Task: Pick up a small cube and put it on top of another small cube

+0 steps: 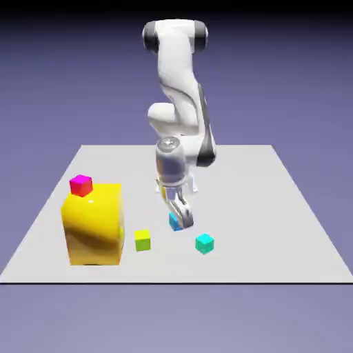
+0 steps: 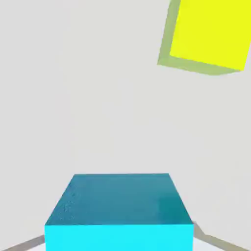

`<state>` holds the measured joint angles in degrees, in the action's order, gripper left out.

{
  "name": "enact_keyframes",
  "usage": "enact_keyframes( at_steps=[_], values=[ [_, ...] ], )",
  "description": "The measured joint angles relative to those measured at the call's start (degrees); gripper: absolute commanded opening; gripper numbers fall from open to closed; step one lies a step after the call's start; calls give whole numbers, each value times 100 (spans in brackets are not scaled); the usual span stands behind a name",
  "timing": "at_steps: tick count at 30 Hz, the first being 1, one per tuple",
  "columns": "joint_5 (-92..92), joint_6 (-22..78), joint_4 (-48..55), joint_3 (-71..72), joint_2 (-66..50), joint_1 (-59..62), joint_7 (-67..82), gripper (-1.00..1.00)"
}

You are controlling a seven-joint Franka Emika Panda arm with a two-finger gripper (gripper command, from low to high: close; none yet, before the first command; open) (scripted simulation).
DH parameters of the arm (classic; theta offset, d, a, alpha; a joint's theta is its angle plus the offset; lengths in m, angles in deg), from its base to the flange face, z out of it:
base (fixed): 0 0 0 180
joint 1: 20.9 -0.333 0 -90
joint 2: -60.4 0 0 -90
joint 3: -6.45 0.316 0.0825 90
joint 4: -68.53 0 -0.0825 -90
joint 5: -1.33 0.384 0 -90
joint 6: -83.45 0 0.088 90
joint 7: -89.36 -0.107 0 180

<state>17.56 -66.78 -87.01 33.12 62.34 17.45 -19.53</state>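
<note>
Held the small sky-blue cube (image 1: 175, 221) between closed gripper (image 1: 180, 222) fingers, just below the middle of the exterior view. Sat square between the fingertips in the hand view (image 2: 119, 213), large at the bottom middle, top face bright, side face darker, edges parallel to the frame; being a cube, showed no long axis. Could not tell from either view whether touching the table (image 1: 276, 207) or raised just off it.

Around it: small lime-yellow cube (image 1: 143, 240) lower left of the gripper, near; small teal-cyan cube (image 1: 204, 243) lower right, also near, both apart from the held cube and from each other. Appeared in the hand view's upper right as a tilted yellow square, the lime-yellow cube (image 2: 208, 34). Stood further left, the big yellow block (image 1: 94, 224), with a small magenta cube (image 1: 81, 185) resting on its top near the back left corner. Nothing between the held cube and the two nearby small cubes but bare table
</note>
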Motion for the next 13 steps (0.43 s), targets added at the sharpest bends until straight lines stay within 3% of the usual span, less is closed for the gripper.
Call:
enact_keyframes(
  at_steps=[4, 10, 11, 13],
  values=[
    [470, 8, -81, -389, 244, 330, -400, -100],
    [254, -1195, -42, -553, -1000, 96, -505, -100],
    [226, -1354, -36, -575, -1164, 65, -519, 100],
    [227, -1348, -36, -575, -1164, 65, -518, 100]
  ],
)
